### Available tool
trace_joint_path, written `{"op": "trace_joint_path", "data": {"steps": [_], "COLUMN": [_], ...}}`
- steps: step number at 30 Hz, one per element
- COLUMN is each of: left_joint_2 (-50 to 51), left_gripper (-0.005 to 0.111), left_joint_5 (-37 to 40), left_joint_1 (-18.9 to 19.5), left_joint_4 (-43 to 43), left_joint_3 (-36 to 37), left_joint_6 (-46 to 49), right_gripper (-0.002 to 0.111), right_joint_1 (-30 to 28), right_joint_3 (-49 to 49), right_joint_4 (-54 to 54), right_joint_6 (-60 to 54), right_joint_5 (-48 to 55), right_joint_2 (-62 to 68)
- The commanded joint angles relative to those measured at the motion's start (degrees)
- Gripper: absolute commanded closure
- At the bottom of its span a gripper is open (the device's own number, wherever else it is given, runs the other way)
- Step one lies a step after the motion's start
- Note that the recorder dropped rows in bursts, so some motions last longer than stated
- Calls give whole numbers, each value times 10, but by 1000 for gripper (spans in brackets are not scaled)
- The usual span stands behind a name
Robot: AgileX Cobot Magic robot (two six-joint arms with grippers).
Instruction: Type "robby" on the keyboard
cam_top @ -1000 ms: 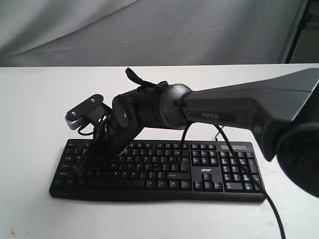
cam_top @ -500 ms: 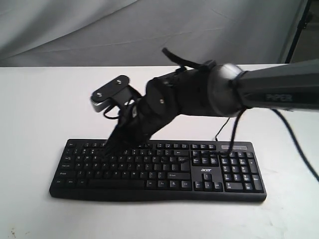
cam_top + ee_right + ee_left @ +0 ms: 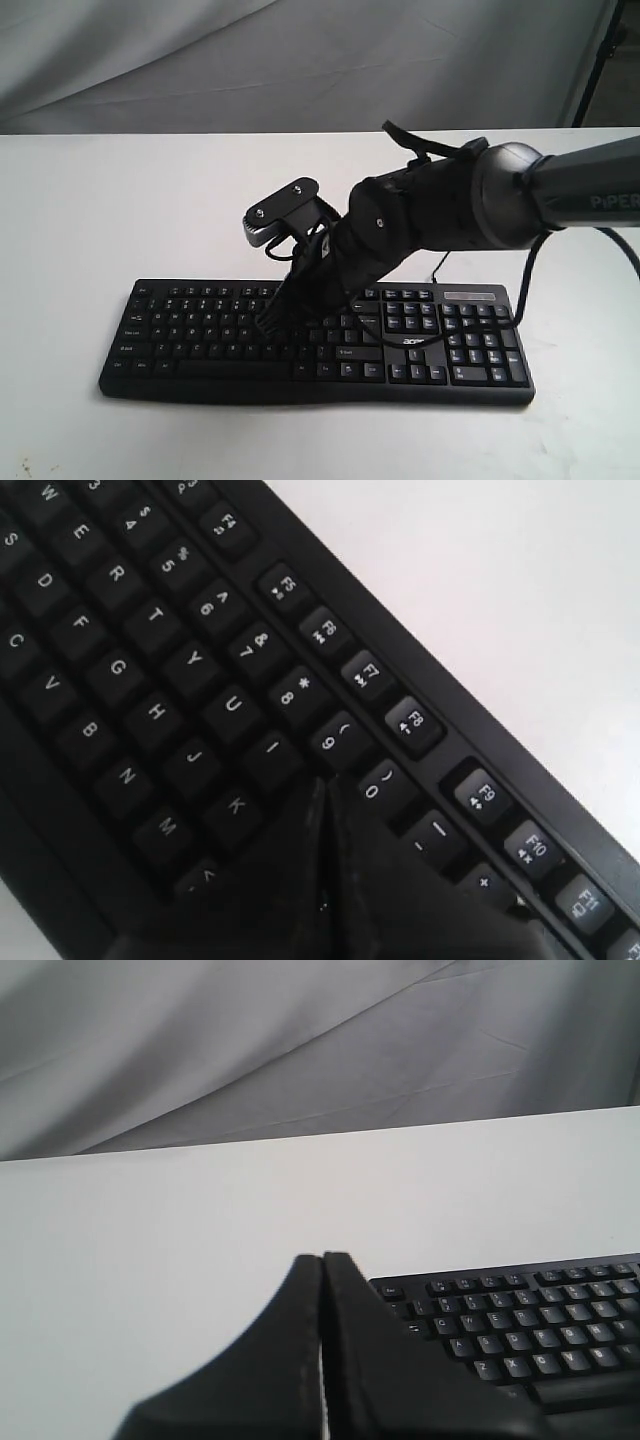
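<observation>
The black keyboard [image 3: 200,332] lies across the front of the white table, with its number pad at the right. My right arm reaches over it from the right. The right gripper [image 3: 270,324] is shut and points down at the middle letter keys. In the right wrist view the keyboard [image 3: 150,630] fills the frame, and the right gripper [image 3: 322,782] has its tips just past the I key, below 9 and 0, hiding the key there. My left gripper [image 3: 322,1256] is shut and empty, off the Esc end of the keyboard [image 3: 520,1330]. It is out of the exterior view.
The white table [image 3: 90,200] extends behind and beside the keyboard. The keyboard's thin cable [image 3: 440,265] runs off its back edge under the arm. The right arm's own cable [image 3: 520,290] hangs over the number pad. Grey cloth [image 3: 200,60] backs the scene.
The right arm has swung to the right and risen. Its shut gripper moved along the keyboard from the left letter keys to the middle-right ones.
</observation>
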Motion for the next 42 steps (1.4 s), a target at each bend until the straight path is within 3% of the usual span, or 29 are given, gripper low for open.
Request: {"op": "trace_joint_path", "data": {"steps": [1,20,23,30,42], "left_joint_2": [-2,-2,-2,-2,-2], "left_gripper": [107,107,107,107,107], "left_joint_5": [-4,-4,-4,-4,-4], "left_joint_1": [-4,-4,-4,-4,-4], "left_joint_4": [3,3,3,3,3], "left_joint_3": [2,2,2,2,2], "left_joint_6": [-2,-2,-2,-2,-2], "right_gripper": [108,108,108,108,108], "right_joint_1": [-2,3,29,84,87], "right_joint_3": [4,1,-42,-91,-95], "right_joint_4": [6,16,16,23,17], "right_joint_6": [3,3,3,3,5], "right_joint_5": [-21,-15,38,42,44], "right_joint_2": [-2,-4,-7,26,47]}}
